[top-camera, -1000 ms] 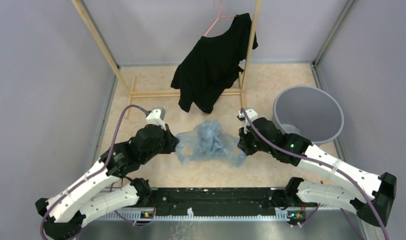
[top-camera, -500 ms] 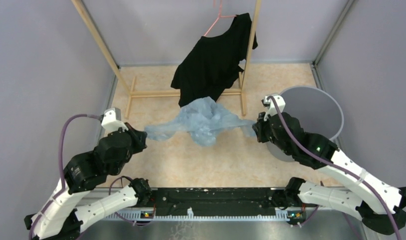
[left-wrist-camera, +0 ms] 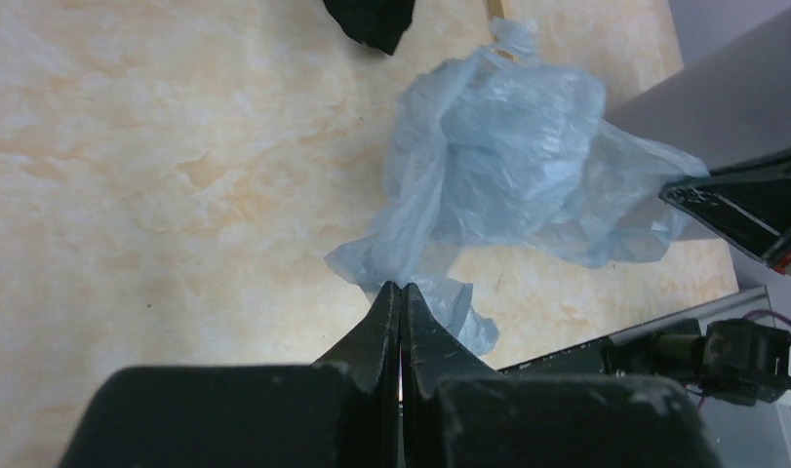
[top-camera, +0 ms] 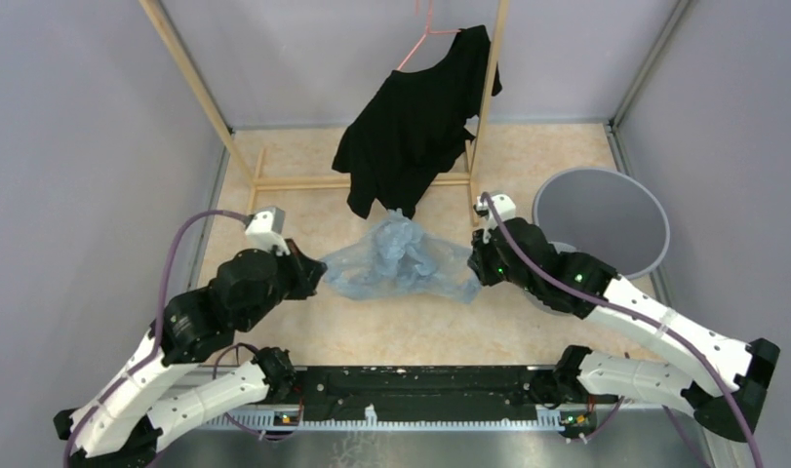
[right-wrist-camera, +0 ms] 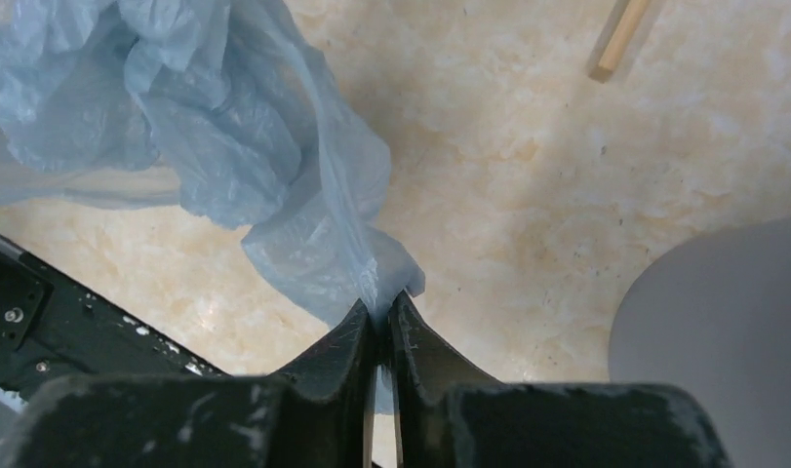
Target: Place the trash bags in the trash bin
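The pale blue trash bag (top-camera: 396,258) hangs crumpled between my two arms above the floor, its middle bunched. My left gripper (top-camera: 318,273) is shut on the bag's left edge; the left wrist view shows the film (left-wrist-camera: 489,156) pinched at the tips (left-wrist-camera: 401,288). On the bag's right end my right gripper (top-camera: 476,265) is shut, with blue film (right-wrist-camera: 274,166) caught between its tips (right-wrist-camera: 383,304). The round grey trash bin (top-camera: 601,219) stands just right of the right gripper, and its side shows in the right wrist view (right-wrist-camera: 723,312).
A black shirt (top-camera: 415,122) on a pink hanger (top-camera: 420,34) hangs from a wooden rack (top-camera: 357,180) behind the bag. Grey walls close in the floor on the left, back and right. The black base rail (top-camera: 420,380) runs along the near edge.
Both grippers have come back toward each other after pulling apart, so the stretched bag has gone slack and bunched in the middle. The right gripper has moved left, away from the bin's rim.
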Tool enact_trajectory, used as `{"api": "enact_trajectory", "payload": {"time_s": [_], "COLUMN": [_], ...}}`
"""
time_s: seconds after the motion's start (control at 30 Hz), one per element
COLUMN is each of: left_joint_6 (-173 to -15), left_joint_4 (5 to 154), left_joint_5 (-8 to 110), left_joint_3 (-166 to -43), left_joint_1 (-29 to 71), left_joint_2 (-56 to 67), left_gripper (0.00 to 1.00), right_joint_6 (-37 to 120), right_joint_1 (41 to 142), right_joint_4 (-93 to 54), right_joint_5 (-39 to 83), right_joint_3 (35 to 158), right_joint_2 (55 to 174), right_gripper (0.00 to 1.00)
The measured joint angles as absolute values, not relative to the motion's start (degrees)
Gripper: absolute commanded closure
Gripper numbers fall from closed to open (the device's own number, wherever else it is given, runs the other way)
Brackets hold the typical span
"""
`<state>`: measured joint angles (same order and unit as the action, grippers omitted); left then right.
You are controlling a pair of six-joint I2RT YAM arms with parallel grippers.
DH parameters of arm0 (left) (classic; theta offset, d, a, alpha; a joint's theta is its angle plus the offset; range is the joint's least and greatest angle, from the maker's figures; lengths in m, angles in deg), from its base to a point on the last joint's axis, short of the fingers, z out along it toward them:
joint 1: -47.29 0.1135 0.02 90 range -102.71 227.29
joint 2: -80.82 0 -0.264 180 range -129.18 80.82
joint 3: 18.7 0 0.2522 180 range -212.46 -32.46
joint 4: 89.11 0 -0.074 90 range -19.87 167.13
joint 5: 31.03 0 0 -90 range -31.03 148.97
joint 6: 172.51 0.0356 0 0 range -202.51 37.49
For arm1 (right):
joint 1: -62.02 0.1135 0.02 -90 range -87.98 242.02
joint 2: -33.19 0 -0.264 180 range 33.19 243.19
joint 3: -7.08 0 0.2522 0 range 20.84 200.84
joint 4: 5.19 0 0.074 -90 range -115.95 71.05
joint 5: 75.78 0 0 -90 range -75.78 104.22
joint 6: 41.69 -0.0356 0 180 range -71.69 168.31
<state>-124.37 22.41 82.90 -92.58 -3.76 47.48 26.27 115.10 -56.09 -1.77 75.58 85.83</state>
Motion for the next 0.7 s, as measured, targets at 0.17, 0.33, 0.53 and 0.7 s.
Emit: {"api": "enact_trajectory", "payload": {"time_s": [0.17, 0.33, 0.53, 0.7], "left_joint_6": [-124.33, -124.79, -124.81, -125.36], "left_joint_4": [27.15, 29.65, 31.31, 31.33], "left_joint_5": [78.81, 76.32, 75.70, 75.66], "left_joint_3": [-88.62, -83.73, -83.57, -83.57], "left_joint_1": [-3.76, -3.76, -3.76, -3.74], "left_joint_2": [43.76, 43.70, 43.94, 44.66], "left_gripper": [1.00, 1.00, 1.00, 1.00], "right_joint_6": [26.79, 28.78, 30.77, 28.50], "right_joint_1": [115.10, 115.18, 115.60, 113.85], "right_joint_4": [-57.71, -61.52, -54.72, -41.28], "right_joint_5": [-2.95, -4.41, 0.11, 6.65], "right_joint_3": [75.61, 79.21, 83.74, 81.46], "right_joint_2": [90.35, 93.85, 96.49, 102.94], "right_gripper": [0.45, 0.18, 0.14, 0.15]}}
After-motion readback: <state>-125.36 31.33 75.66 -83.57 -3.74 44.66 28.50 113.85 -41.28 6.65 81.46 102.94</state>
